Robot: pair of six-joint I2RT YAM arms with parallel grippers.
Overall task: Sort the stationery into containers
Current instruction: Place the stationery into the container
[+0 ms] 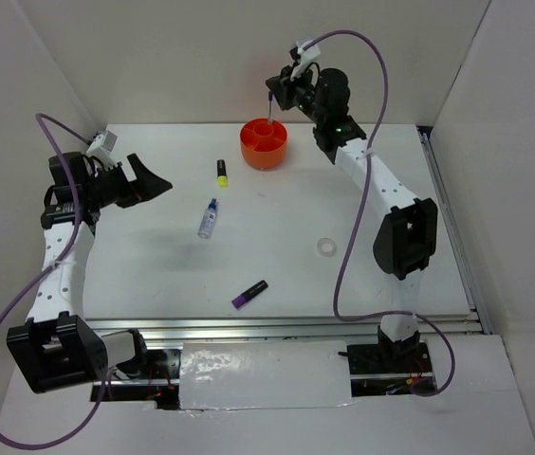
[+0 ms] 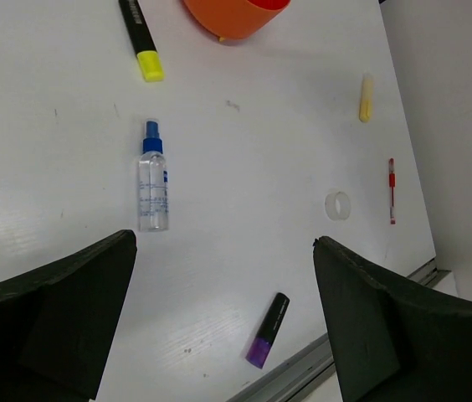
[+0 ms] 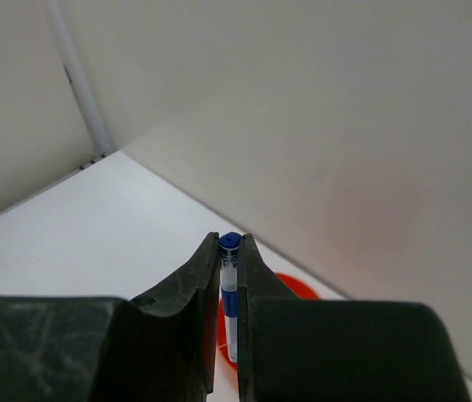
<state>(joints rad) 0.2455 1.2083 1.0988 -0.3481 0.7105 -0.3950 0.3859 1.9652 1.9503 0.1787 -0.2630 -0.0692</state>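
The orange container [image 1: 264, 142] stands at the back of the table. My right gripper [image 1: 277, 92] hangs just above it, shut on a blue pen [image 3: 229, 280] that points down over the container's rim [image 3: 299, 286]. My left gripper [image 1: 158, 182] is open and empty at the left, above the table. On the table lie a yellow highlighter [image 1: 221, 172], a clear blue-capped bottle [image 1: 209, 218], a purple highlighter [image 1: 249, 294] and a clear tape ring [image 1: 325, 246]. In the left wrist view a pale yellow stick [image 2: 366, 97] lies near the right wall.
A thin red pen [image 2: 392, 190] lies beside the tape ring [image 2: 338, 205]. White walls close in the left, back and right sides. A metal rail [image 1: 286, 327] runs along the table's near edge, close to the purple highlighter.
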